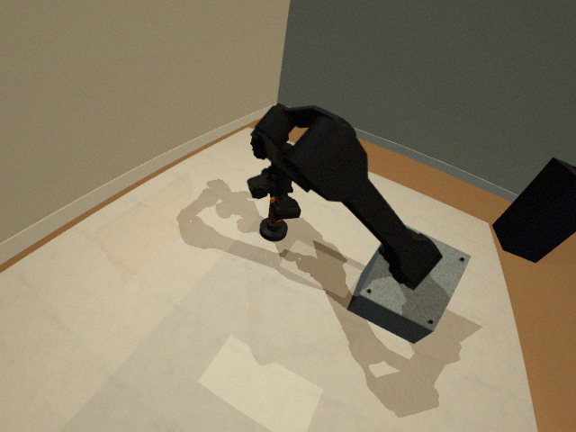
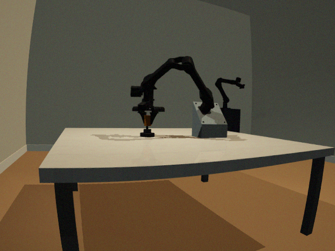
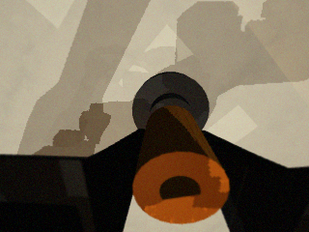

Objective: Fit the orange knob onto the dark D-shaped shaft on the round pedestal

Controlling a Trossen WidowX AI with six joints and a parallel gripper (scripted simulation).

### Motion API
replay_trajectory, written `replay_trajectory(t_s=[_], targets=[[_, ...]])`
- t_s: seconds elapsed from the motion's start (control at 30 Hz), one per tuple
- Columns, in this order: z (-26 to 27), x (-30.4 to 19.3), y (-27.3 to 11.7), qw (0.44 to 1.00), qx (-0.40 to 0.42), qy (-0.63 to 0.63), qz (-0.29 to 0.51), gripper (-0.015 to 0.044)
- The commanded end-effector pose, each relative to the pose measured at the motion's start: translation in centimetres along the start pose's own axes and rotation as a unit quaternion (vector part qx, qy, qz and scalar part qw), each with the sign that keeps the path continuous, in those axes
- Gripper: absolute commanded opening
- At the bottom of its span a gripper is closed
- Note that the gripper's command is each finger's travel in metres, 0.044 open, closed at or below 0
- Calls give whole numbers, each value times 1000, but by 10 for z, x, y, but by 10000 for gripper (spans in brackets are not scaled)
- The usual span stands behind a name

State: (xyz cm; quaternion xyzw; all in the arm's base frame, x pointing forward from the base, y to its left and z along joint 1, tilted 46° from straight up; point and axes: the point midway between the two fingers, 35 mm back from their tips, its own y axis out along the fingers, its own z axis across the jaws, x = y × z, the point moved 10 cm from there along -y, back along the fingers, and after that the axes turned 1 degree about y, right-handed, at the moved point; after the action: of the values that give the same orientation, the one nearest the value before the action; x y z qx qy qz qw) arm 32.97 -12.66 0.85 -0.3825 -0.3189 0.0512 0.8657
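The orange knob is upright between the fingers of my gripper, which is shut on it. The round dark pedestal stands on the table under the knob. In the exterior view a short length of dark shaft shows between the knob's lower end and the pedestal, so the knob is above the pedestal. In the wrist view the knob's top shows a D-shaped hole with its flat side toward the bottom of the picture. Whether the shaft's tip is inside the hole is hidden.
My arm's grey sloped base box stands on the table to the right of the pedestal. A dark block with a second arm on it stands behind, at the right.
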Motion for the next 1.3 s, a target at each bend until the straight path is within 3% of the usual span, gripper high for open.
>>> replay_trajectory(t_s=[0.0, 0.63, 0.87, 1.27], targets=[[-1, -2, -1, 1000, -2, -11, -3, 0], [0, 1, -2, 1000, -2, -11, -3, 0], [-1, 1, -2, 994, -2, -110, -2, 0], [0, -1, 2, 993, -2, -115, -2, 0]])
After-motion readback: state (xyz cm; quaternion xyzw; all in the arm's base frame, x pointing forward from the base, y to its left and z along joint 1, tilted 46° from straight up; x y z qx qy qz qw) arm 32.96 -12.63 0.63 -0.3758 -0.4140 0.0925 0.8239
